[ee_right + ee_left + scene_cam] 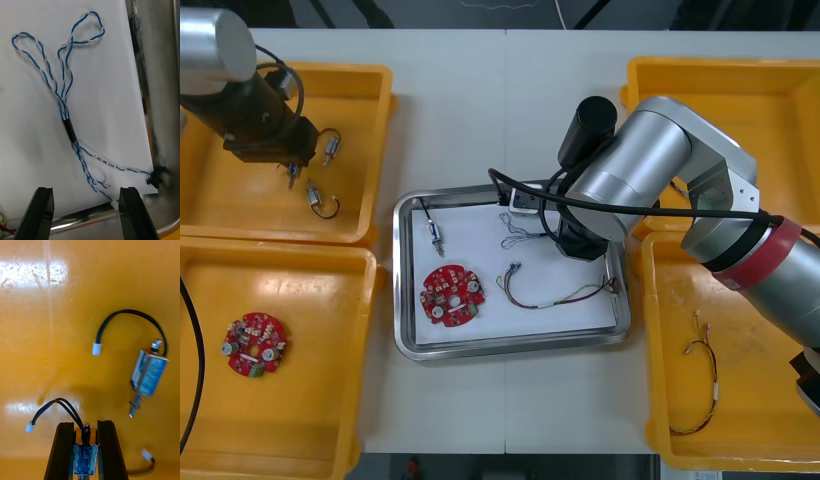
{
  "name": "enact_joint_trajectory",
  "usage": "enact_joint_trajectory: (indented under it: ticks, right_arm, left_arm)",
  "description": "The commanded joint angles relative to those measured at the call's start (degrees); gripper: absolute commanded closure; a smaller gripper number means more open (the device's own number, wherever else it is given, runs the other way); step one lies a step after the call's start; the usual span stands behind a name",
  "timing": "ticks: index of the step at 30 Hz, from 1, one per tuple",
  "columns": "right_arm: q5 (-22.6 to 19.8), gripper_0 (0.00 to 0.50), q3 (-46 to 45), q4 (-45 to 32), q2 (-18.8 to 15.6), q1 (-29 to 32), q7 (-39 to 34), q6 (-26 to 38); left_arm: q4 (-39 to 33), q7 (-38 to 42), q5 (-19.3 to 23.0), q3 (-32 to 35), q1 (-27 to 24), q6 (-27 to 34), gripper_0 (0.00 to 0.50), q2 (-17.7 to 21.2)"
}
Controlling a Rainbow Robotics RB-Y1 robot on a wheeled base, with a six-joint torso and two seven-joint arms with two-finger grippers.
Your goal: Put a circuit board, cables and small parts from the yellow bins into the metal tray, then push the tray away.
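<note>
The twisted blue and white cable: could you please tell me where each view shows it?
Front view: the blue and white cable lies on the white lining near the metal tray's far edge.
Right wrist view: the cable lies just beyond the open right gripper.
Left wrist view: elsewhere; the left gripper holds a small metal part in a yellow bin.
Shared landmark: the tray's rim.

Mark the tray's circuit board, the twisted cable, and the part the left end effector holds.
circuit board (450, 295), front view, disc centre
twisted cable (69, 129), right wrist view, black sleeve
small metal part (85, 459), left wrist view, body
</note>
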Motion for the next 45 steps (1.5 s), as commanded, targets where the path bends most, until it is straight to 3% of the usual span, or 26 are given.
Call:
enact_joint_trajectory:
  ticks: [1, 5, 8, 13, 19, 22, 27, 36, 45]
  right_arm:
    - [0.7, 0.000, -3.8, -6.2, 1.2, 0.2, 1.0, 5.0]
    - [1.4, 0.000, -7.5, -8.8, 3.1, 0.2, 0.6, 11.3]
    - [1.4, 0.000, -13.4, -10.4, 6.0, 0.2, 0.1, 19.4]
    - [1.0, 0.000, -19.7, -14.0, 7.4, 0.2, -1.0, 19.4]
    - [0.7, 0.000, -23.9, -18.4, 7.4, 0.2, -8.0, 19.4]
    - [0.5, 0.000, -25.4, -20.2, 7.0, 0.2, -12.1, 19.4]
    - [-0.1, 0.000, -27.2, -21.4, 4.9, 1.1, -18.9, 19.4]
    - [-0.8, 0.000, -31.4, -21.9, -0.3, 3.8, -30.8, 19.4]
    - [-3.8, 0.000, -37.7, -24.0, -5.8, 9.7, -32.4, 19.4]
  left_arm:
    - [-8.3, -4.3, -1.4, 4.3, 0.7, 6.6, 0.500, 3.9]
    - [-12.6, -3.0, -2.1, 5.1, 0.7, 10.7, 0.500, 4.0]
    - [-17.5, 1.8, -2.7, 4.7, 0.6, 14.8, 0.500, 4.0]
    - [-23.6, 6.3, -2.2, 3.0, 0.6, 20.3, 0.500, 3.9]
    - [-30.1, 11.0, -0.2, 3.0, 0.7, 26.0, 0.500, 2.8]
    - [-32.9, 11.7, -0.1, 3.0, 0.7, 26.0, 0.500, 1.8]
    - [-37.1, 13.8, 0.1, 1.2, 0.6, 26.0, 0.500, -0.1]
    - [-44.3, 26.4, 2.3, -7.1, 0.2, 26.0, 0.499, -4.8]
    - [-45.8, 37.2, 5.0, -16.0, 0.2, 24.7, 0.500, -7.1]
